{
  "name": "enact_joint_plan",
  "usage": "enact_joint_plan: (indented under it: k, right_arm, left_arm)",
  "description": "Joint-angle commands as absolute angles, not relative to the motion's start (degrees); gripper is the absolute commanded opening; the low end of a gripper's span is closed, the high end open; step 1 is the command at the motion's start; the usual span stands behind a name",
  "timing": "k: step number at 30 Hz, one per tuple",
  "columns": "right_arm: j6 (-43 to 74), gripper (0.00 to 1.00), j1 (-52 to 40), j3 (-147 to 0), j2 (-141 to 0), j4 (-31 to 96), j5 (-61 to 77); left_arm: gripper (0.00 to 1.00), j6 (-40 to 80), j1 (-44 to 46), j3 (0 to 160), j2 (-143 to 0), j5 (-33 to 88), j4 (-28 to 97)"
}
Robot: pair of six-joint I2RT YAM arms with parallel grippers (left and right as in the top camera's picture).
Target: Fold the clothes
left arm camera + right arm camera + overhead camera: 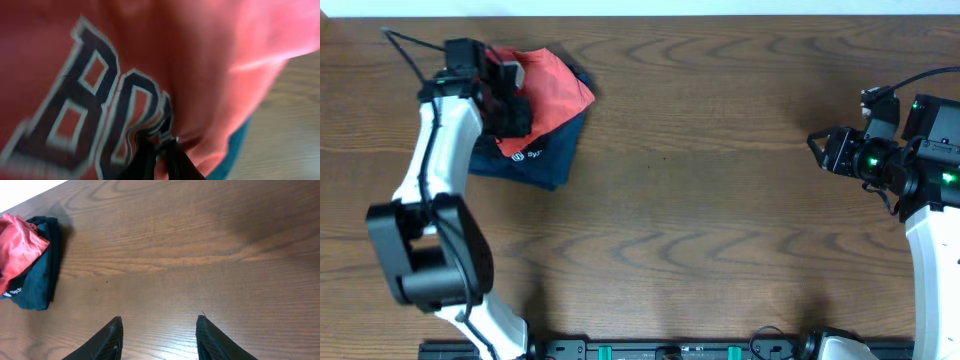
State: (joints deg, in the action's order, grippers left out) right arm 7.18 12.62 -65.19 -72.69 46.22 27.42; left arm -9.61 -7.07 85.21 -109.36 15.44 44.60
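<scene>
A red shirt (556,92) with dark block letters lies on top of a folded dark navy garment (542,158) at the table's far left. My left gripper (510,100) sits on the red shirt; in the left wrist view its fingers (159,146) are pinched shut on a fold of the red cloth (200,75). My right gripper (817,148) is open and empty over bare wood at the right. In the right wrist view its fingers (159,322) frame the table, with the red shirt (17,247) and navy garment (37,282) far off to the left.
The brown wooden table (720,200) spans the view. A teal edge of cloth (235,150) shows beneath the red shirt in the left wrist view. The left arm's base stands at the near left (430,250).
</scene>
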Motion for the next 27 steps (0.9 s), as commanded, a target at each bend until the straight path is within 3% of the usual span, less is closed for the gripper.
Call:
enact_joint_plan:
  k: [1,6,9,12,14,15,18,19,20,27]
  right_arm:
    - [6.8,0.45,12.7,-65.3,-72.1,46.5,28.2]
    - [6.6,0.43,12.7,-65.4,-72.1,43.6,29.9]
    - [-2.2,0.45,12.7,-65.4,-71.2,40.2,38.2]
    - [-3.5,0.48,12.7,-65.4,-68.4,37.8,39.4]
    - [-3.5,0.49,12.7,-65.4,-65.7,37.3,39.3]
    - [-3.5,0.5,12.7,-65.4,-64.2,37.3,39.3]
    - [-3.5,0.61,12.7,-65.4,-58.7,37.7,39.3]
    - [-3.5,0.85,12.7,-65.4,-57.2,37.9,39.2]
    - [-3.5,0.99,12.7,-65.4,-55.6,38.2,39.1]
    - [-3.5,0.99,12.7,-65.4,-49.2,42.1,38.9]
  left_arm:
    - [0.11,-7.5,-7.3,85.4,-112.7,12.8,48.3]
    - [0.17,-6.5,-7.1,86.6,-110.8,15.2,54.1]
    - [0.27,-6.3,-7.1,89.2,-104.3,17.7,57.5]
    - [0.4,-6.3,-6.8,90.4,-94.2,17.2,60.5]
    - [0.65,-6.3,-6.7,90.4,-87.0,16.8,62.7]
    - [0.96,-6.3,-6.7,90.4,-83.1,16.8,64.2]
    - [0.98,-6.3,-6.7,90.3,-73.1,16.1,68.0]
    - [0.98,-6.3,-6.7,90.3,-70.5,15.5,69.0]
    - [0.98,-6.3,-6.7,90.3,-68.0,14.9,70.0]
    - [0.98,-6.3,-6.7,90.1,-58.7,12.3,71.9]
